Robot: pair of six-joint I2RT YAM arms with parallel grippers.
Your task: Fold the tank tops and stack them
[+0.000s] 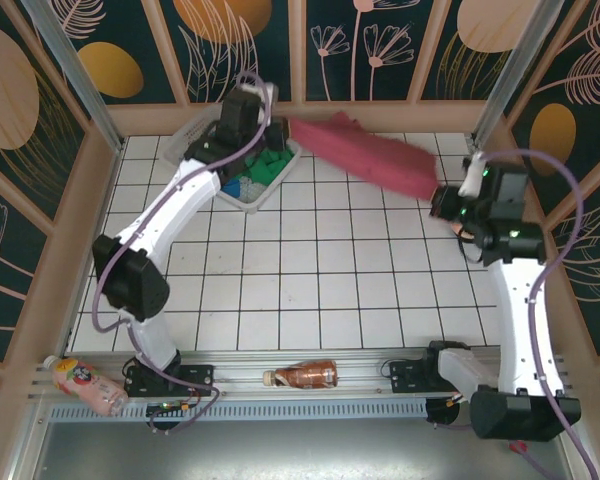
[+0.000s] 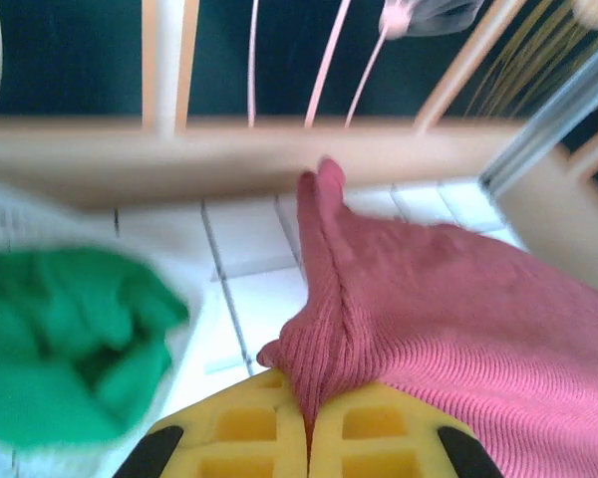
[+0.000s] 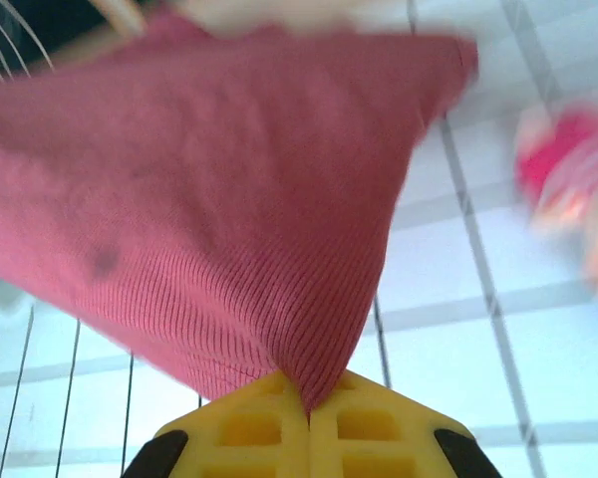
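The maroon-red tank top hangs stretched in the air between both arms, across the back of the table. My left gripper is shut on its left end near the back wall; the ribbed cloth runs out from between the yellow fingers. My right gripper is shut on its right end, where a corner of cloth is pinched between the yellow fingers. A green tank top and a bit of blue one lie bunched in the white basket; the green cloth is below my left gripper.
The white lattice basket stands at the back left of the white tiled table. Two bottles lie on the front rail, a pink one at left and a brown one in the middle. Patterned walls enclose the table.
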